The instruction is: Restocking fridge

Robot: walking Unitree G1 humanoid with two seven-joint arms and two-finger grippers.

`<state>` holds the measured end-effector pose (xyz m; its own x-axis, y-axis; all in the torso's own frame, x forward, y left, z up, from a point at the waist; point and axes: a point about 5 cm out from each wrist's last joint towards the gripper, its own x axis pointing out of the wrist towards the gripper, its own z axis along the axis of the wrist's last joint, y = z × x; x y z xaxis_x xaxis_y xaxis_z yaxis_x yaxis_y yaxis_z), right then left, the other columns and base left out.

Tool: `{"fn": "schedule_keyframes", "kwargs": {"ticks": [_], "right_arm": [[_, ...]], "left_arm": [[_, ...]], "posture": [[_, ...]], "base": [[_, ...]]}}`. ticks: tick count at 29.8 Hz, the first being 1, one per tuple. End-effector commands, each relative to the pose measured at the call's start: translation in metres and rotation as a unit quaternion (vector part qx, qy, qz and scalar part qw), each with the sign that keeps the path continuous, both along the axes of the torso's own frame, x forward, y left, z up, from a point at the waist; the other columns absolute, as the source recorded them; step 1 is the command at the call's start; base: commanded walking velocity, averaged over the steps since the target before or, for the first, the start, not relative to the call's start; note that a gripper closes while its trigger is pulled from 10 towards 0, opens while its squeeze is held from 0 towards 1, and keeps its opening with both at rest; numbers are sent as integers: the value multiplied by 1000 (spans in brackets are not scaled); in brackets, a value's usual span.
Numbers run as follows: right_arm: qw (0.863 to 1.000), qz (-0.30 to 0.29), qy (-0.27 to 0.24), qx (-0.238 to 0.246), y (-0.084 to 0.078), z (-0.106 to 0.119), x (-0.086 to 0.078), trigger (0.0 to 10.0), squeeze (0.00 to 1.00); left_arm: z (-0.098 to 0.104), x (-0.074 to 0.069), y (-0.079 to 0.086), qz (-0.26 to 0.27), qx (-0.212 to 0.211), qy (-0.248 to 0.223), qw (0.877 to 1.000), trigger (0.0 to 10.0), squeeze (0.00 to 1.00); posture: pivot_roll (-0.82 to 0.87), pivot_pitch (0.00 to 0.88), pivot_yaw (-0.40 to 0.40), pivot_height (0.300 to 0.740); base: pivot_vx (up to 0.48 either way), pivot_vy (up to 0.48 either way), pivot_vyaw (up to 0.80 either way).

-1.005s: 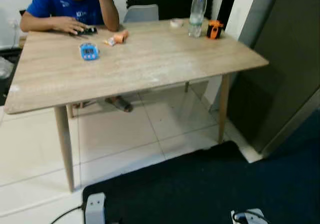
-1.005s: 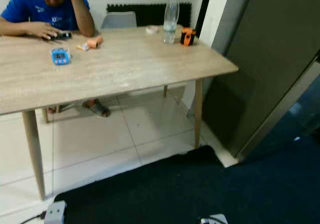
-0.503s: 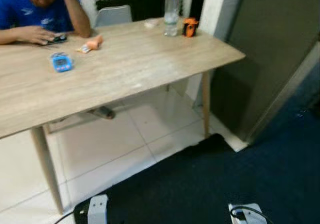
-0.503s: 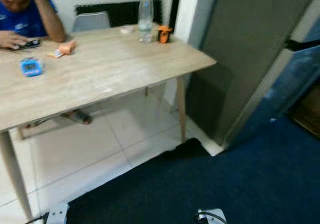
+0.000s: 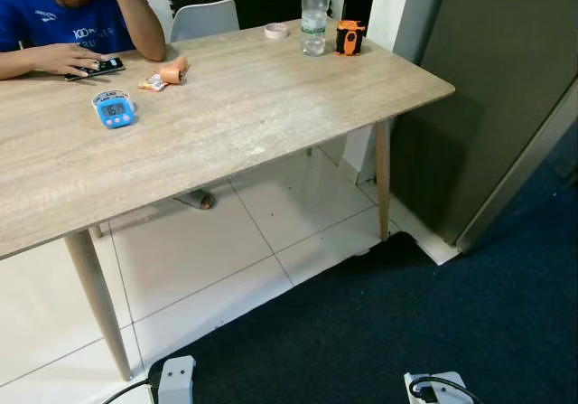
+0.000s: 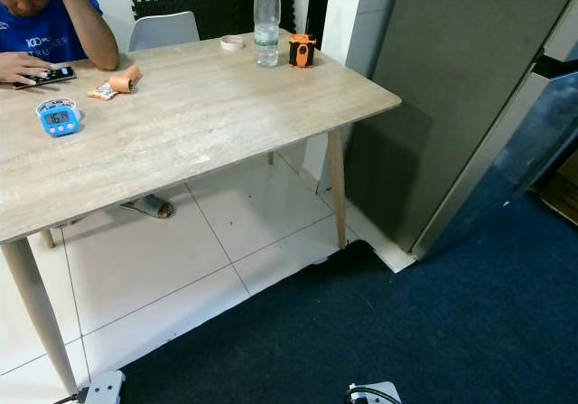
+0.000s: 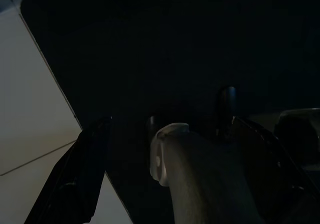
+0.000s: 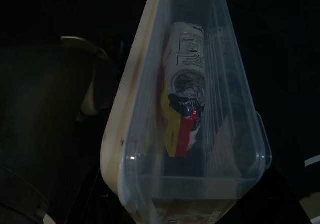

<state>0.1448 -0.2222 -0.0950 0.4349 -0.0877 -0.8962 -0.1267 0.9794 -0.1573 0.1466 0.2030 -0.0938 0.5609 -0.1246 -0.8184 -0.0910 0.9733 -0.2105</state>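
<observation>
Left eye view: wooden bench [image 5: 235, 106] on white tile floor [image 5: 226, 250], dark blue carpet [image 5: 433, 323] nearer the camera. On the bench: water bottle [image 5: 314, 11], orange gadget [image 5: 349, 37] just beside it, tape roll [image 5: 276, 31], blue timer [image 5: 115, 110], small orange wrapper [image 5: 166, 75]. A person in a blue shirt [image 5: 63, 15] sits at the far side, one hand [image 5: 63, 59] on a phone [image 5: 95, 66]. White chair [image 5: 204, 19] behind the bench. Grey fridge [image 5: 506, 88] stands past the bench's right end. Two pale robot parts at the bottom edge.

Right eye view: same scene; fridge side and door edge [image 6: 533, 142] clearer.

Left wrist view: very dark. Left tool [image 7: 165, 139] hangs over the carpet edge, tile beside it; black fingers [image 7: 75, 179] stand apart, nothing between them.

Right wrist view: dark. A clear plastic tub [image 8: 190, 134] sits right in front of the right tool, hanging long-end away from it. Inside, a tube-like pack [image 8: 184, 103] with yellow and red parts. Cannot tell how the right tool's fingers stand; they are hidden by the tub.
</observation>
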Motion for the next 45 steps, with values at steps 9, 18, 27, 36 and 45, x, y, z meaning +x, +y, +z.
{"fn": "schedule_keyframes", "kwargs": {"ticks": [9, 18, 27, 36, 45], "right_arm": [[1000, 6, 1, 1, 2, 0, 1, 10000, 0], [1000, 5, -2, 5, 5, 0, 3, 10000, 0], [1000, 2, 0, 8, 6, -1, 2, 10000, 0], [1000, 4, 0, 9, 8, -1, 2, 10000, 0], [1000, 7, -2, 8, 7, 0, 3, 10000, 0]], "left_arm": [[-3, -2, -10, -10, -15, 12, 1000, 10000, 0], [-2, -1, -9, -10, -18, 10, 1000, 10000, 0], [-2, -1, -11, -11, -21, 12, 1000, 10000, 0], [-2, 0, -14, -14, -25, 12, 1000, 10000, 0], [-2, 2, -17, -14, -28, 11, 999, 10000, 0]], "posture": [[0, 64, -30, 740], [1, 61, -24, 740], [-5, 61, -16, 740], [-9, 59, -15, 740], [-15, 54, -20, 740]], "base": [[0, -317, 0], [0, -369, 0], [0, -409, 0], [0, -452, 0], [0, -453, 0]]}}
